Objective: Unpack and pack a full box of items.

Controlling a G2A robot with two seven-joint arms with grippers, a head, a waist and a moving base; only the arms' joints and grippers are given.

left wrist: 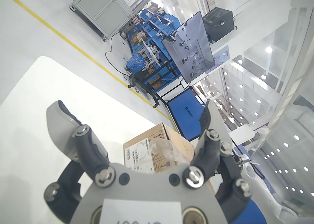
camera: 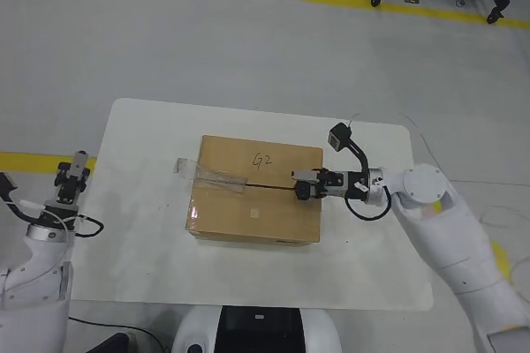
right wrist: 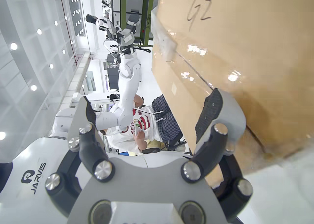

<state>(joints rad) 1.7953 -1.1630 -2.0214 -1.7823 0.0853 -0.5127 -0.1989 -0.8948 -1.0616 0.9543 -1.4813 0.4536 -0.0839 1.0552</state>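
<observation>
The shut box (camera: pixel 254 190) lies on the middle of the table (camera: pixel 141 256), its long axis and seam running left-right, with the right gripper (camera: pixel 298 190) level over its right end, jaws wide, and the left gripper (camera: pixel 71 172) beside the table's left edge, jaws wide.

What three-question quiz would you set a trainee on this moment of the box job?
1. True or false: the box on the table has its top flaps open.
2. Fill in: the jaws of the left arm, out near the table's edge, are ____ (open or shut).
3. Which arm has its jaws at the box's top seam? A: the left arm. B: the right arm. C: neither.

Key: 1 false, the flaps lie closed; 2 open; 3 B.
</observation>
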